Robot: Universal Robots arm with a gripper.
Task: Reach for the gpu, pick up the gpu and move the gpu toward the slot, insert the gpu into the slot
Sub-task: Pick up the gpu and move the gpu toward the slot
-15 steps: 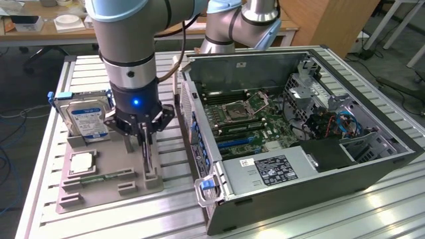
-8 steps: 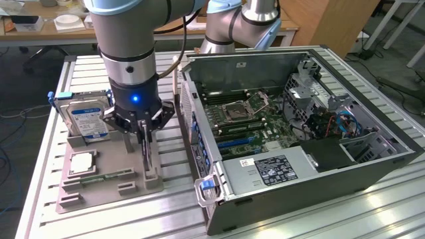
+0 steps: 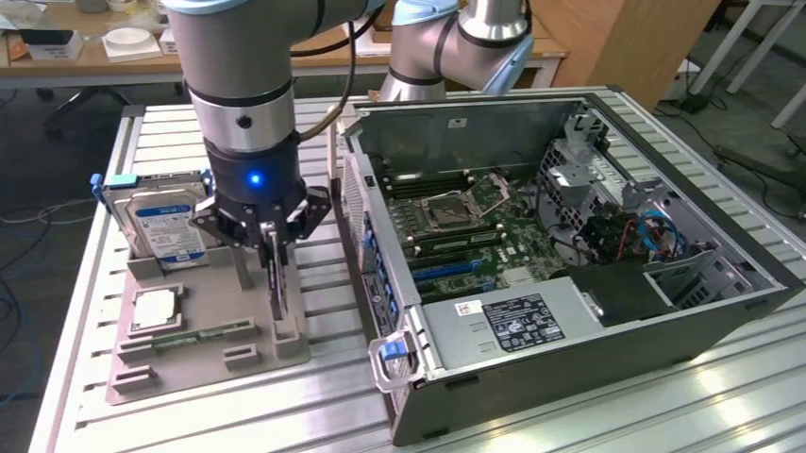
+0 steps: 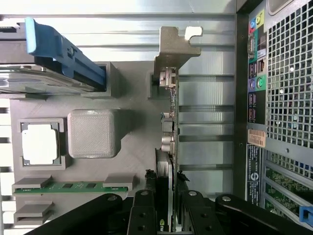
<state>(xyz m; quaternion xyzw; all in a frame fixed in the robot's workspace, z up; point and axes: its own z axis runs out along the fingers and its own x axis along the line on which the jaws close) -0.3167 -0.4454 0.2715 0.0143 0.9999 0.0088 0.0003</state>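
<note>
So, fingers [image 3: 270, 249] clamp the upright gpu [image 3: 278, 294] along its top edge.

Arm [image 3: 240, 85] stands near-vertical at the exterior view's left, wrist [image 3: 253, 179] aimed straight down, blue light lit on it. Pincer [image 3: 272, 269] points downward, black fingers [image 4: 145, 208] narrowed, one on each side of the upright gpu [image 4: 168, 142], clamped on its top edge.

You have a ribbed aluminium tabletop [image 3: 737, 396], a flat grey parts tray [image 3: 202, 360] lying directly on it toward the exterior view's left, an open computer case [image 3: 567, 363] resting on its side just beside that tray, toward the exterior view's right
</note>
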